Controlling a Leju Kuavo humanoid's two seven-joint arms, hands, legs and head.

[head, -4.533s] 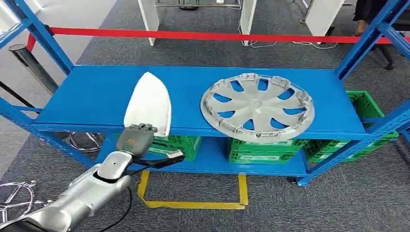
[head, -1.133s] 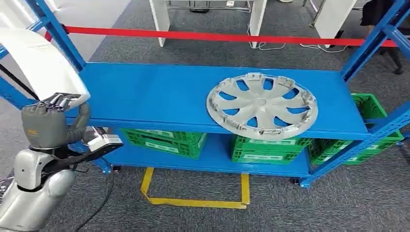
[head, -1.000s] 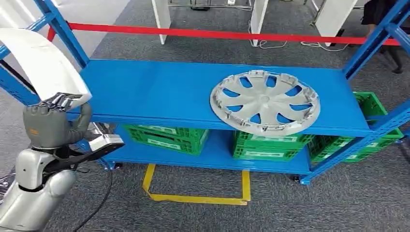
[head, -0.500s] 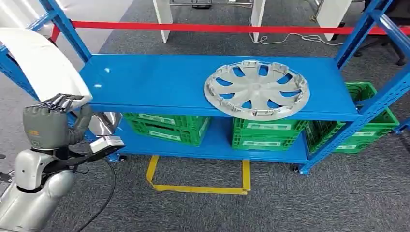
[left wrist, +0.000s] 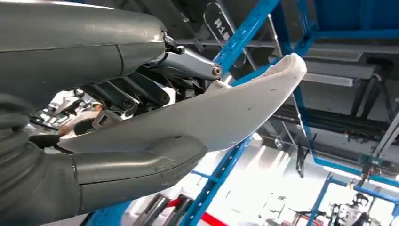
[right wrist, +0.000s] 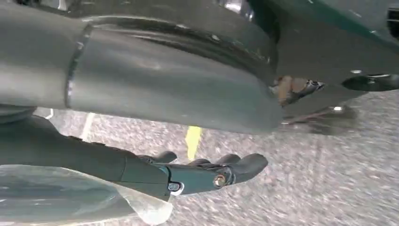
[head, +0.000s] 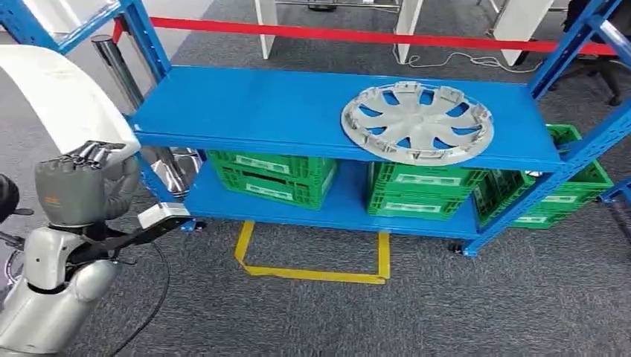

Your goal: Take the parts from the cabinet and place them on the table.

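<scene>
White, curved and smooth, the one plastic body panel (head: 63, 100) is off the blue metal shelving rack (head: 298, 111) and raised at the robot's left side, its lower edge clamped in the left hand (head: 78, 190). In the left wrist view the thick thumb (left wrist: 136, 162) presses under the panel (left wrist: 202, 117) while the darker fingers (left wrist: 141, 92) close on its other face, so the grip looks firm. The right hand (right wrist: 207, 174) hangs low over grey carpet, its fingers slightly curled with nothing between them; whether they count as apart or closed I cannot tell from this angle.

As for progress, I judge the job less than half done. One part is lifted clear of the rack but not set down, and no table appears anywhere in these views, so the carrying and placing are both still to come. One silver plastic wheel cover (head: 417, 123) lies flat on the top shelf, towards its right end, untouched and well apart from the held panel; it would need a second trip.

By count: one white panel, one wheel cover, and four green slatted crates (head: 271, 175) along the lower shelf. One red barrier tape (head: 335, 33) runs behind the rack, and one yellow taped outline (head: 312, 271) marks the carpet in front.
</scene>
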